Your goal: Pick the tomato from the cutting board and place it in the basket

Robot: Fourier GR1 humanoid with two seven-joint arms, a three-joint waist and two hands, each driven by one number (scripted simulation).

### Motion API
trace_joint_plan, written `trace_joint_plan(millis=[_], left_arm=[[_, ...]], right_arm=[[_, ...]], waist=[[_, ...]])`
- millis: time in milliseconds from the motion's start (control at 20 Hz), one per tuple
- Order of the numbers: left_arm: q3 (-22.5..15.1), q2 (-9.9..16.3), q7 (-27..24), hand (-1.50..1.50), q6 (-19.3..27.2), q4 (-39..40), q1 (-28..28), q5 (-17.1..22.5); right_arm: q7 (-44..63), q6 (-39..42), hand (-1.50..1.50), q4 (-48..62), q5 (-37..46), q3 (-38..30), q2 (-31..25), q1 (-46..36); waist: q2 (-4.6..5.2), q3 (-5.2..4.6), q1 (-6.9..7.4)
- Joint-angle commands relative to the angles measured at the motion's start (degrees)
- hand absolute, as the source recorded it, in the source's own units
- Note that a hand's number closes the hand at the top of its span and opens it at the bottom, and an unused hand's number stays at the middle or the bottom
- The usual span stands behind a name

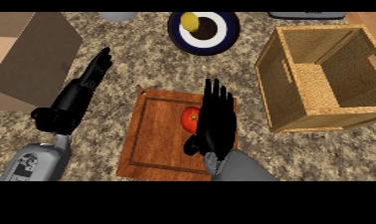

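Tomato point(190, 118) sits on cutting board point(163, 138), just left of my right hand point(215, 123); fingers straight, slightly spread, not yet curled. Left hand point(82, 93) farther off.

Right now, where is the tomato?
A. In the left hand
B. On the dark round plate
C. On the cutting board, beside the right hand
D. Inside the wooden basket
C: the tomato lies on the cutting board, partly hidden by the straight fingers of the right hand; the basket stands apart at the right.
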Motion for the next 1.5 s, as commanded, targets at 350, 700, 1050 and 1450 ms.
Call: trace_joint_plan(millis=[350, 700, 1050, 1450], left_arm=[[2.37, 0.96, 0.66, 0.00, -3.16, 0.14, -0.02, 1.09], [2.34, -0.72, 1.89, 0.00, -2.13, -2.58, 2.07, -0.51], [5.24, 0.89, 1.99, 0.00, -5.97, 0.85, -2.30, 1.09], [3.04, -2.30, 1.71, 0.00, -2.27, -0.93, 1.25, -2.32]], right_arm=[[5.90, -5.05, -1.50, 7.06, -3.93, -1.19, 0.97, 1.76], [5.71, -2.48, 1.50, 7.27, -10.49, 0.81, 0.95, -2.16], [4.79, -7.94, 1.50, 16.20, -14.48, 6.96, 0.93, -6.13], [-15.01, 3.62, 1.50, -0.20, -12.14, 21.76, -7.47, 2.79]], waist=[[-0.01, 0.02, -0.47], [-0.15, 0.02, -0.26], [0.09, 0.02, 0.16], [-0.63, -0.01, -2.16]])
